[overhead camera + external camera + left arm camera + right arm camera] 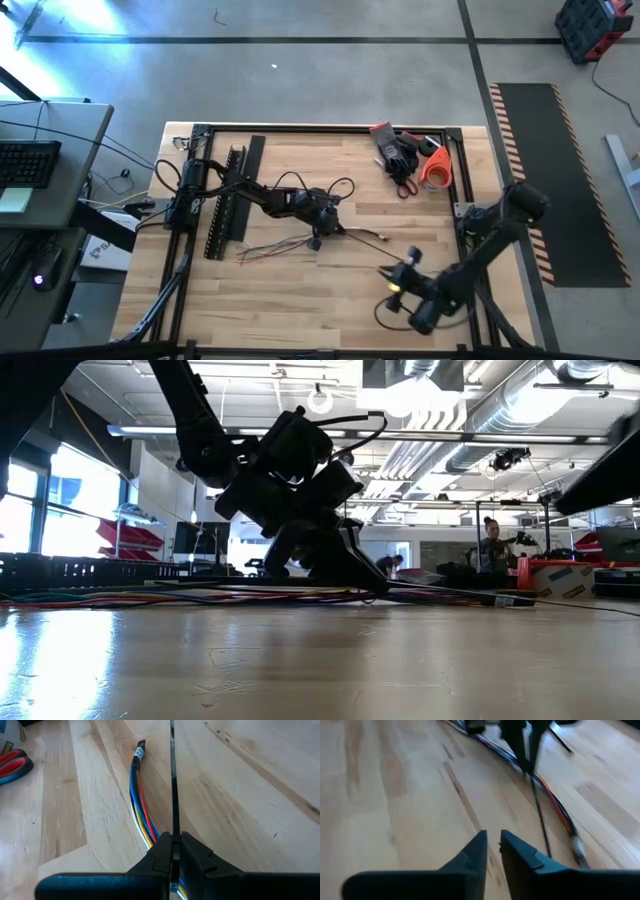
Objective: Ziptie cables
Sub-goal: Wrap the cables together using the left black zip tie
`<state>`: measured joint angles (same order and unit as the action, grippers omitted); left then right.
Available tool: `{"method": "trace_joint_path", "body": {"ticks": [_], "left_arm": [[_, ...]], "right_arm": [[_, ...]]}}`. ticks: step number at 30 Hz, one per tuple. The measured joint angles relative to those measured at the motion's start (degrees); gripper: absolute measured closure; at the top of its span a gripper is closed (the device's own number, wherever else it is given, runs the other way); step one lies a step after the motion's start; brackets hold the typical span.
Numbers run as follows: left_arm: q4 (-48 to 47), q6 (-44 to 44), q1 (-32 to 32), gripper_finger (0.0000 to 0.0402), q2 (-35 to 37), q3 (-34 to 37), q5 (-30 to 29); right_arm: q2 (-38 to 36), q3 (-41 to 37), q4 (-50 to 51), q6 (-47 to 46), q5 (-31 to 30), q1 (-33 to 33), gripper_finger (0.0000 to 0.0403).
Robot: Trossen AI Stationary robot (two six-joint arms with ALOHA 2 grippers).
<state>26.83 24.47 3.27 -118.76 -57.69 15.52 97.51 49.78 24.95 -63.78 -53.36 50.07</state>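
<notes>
Left claw pinches a thin black strip over the cables

Left gripper (pixel 171 851) pressed onto the flat strip (pixel 173 780) beside glossy coloured cables (pixel 138 800); right gripper (pixel 492 845) slightly parted above bare wood

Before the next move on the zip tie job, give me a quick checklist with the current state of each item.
1. Left gripper shut on the thin black zip tie strap: ok.
2. Strap lying beside the bundle of blue, red, yellow and white cables on the light wooden table: ok.
3. Strap looped around the bundle: cannot tell.
4. Right gripper empty, fingers nearly together, held above bare table short of the bundle: ok.
5. Red-handled scissors and orange tape roll off at the far right corner, away from both arms: ok.
6. Black comb-slotted rail apart from the left gripper: ok.
</notes>
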Motion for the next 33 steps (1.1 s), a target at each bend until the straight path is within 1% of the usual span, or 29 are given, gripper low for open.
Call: {"method": "trace_joint_path", "body": {"ticks": [3, 5, 7, 9, 11, 15, 17, 19, 23, 26, 30, 33], "left_arm": [[0.0, -0.39, -0.29, 0.0396, 0.0, 0.0, -0.27], [0.03, -0.35, -0.54, 0.0396, 0.0, 0.0, -0.64], [0.15, -0.38, -0.8, 0.0396, 0.0, 0.0, -0.78], [0.2, -0.4, -1.13, 0.0396, 0.0, 0.0, -0.78], [0.27, -0.4, -1.4, 0.0396, 0.0, 0.0, -0.78], [1.09, -0.84, -1.76, 0.0396, 0.0, 0.0, -0.78], [1.63, -0.99, -1.81, 0.0396, 0.0, -0.01, -0.8], [2.18, -0.99, -1.81, 0.0396, 0.0, 0.0, -0.82], [3.1, -1.67, -1.79, 0.0396, 0.0, 0.0, -0.87], [3.06, -1.84, -1.79, 0.0396, 0.0, 0.0, -0.98], [3.16, -2.37, -1.79, 0.0396, -0.01, -0.01, -1.02], [3.56, -4.21, -1.79, 0.0396, -0.02, -0.02, -1.07]], "right_arm": [[0.64, -7.03, -20.52, 15.83, -0.28, -4.33, 0.0323], [0.77, -10.98, -31.15, 25.03, -0.25, -7.65, 0.0302], [0.77, -13.88, -38.67, 32.86, 0.28, -11.01, 0.0288], [0.77, -15.85, -42.85, 37.29, 1.38, -14.27, 0.0283], [0.77, -16.53, -44.56, 40.21, 4.06, -17.33, 0.0282], [1.06, -16.51, -44.55, 46.79, 13.58, -22.13, 0.0281], [1.12, -16.51, -44.88, 48.94, 15.82, -23.77, 0.0281], [1.12, -16.44, -45.37, 50.67, 16.73, -25.1, 0.0281], [1.12, -16.44, -45.49, 50.86, 17.38, -26.77, 0.0282], [1.12, -16.44, -45.53, 50.83, 17.86, -27.23, 0.0296], [1.12, -16.44, -45.49, 50.81, 16.92, -27.21, 0.0336], [1.12, -16.44, -45.11, 50.65, 16.93, -27.21, 0.0381]]}}
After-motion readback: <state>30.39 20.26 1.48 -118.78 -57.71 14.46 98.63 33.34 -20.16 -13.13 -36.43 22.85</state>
